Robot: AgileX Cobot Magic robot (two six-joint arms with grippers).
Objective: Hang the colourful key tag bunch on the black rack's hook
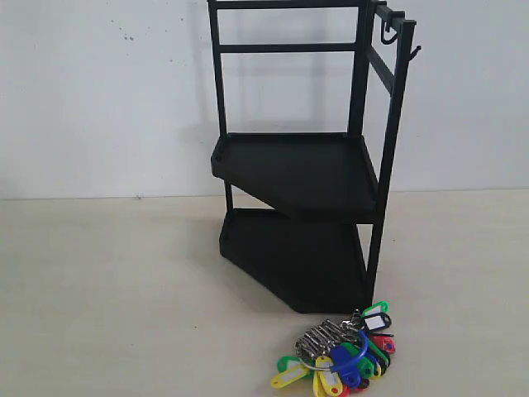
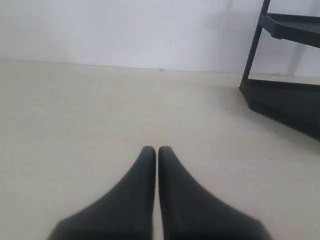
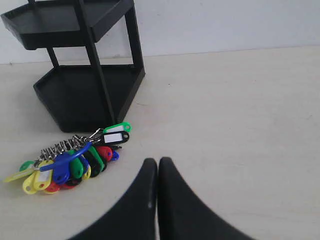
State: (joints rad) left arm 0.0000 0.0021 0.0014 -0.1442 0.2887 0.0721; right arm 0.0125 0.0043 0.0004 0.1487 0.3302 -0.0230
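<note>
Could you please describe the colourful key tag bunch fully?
The colourful key tag bunch lies in a heap on the pale table, in front of the lower tray of the black rack. Yellow, green, red, blue and black plastic tags and small metal rings hang on a partly blue-sleeved wire ring. Nothing grips it.

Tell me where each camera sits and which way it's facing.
Exterior view: off the arms, facing the wall, rack and key bunch on the table; no robot part shows.
Left wrist view: on the left arm, looking over the shut left pincer across the table to the wall and rack.
Right wrist view: on the right arm, looking over the shut right pincer at the bunch beside the rack.
Shared: exterior and right wrist both show the bunch.
</note>
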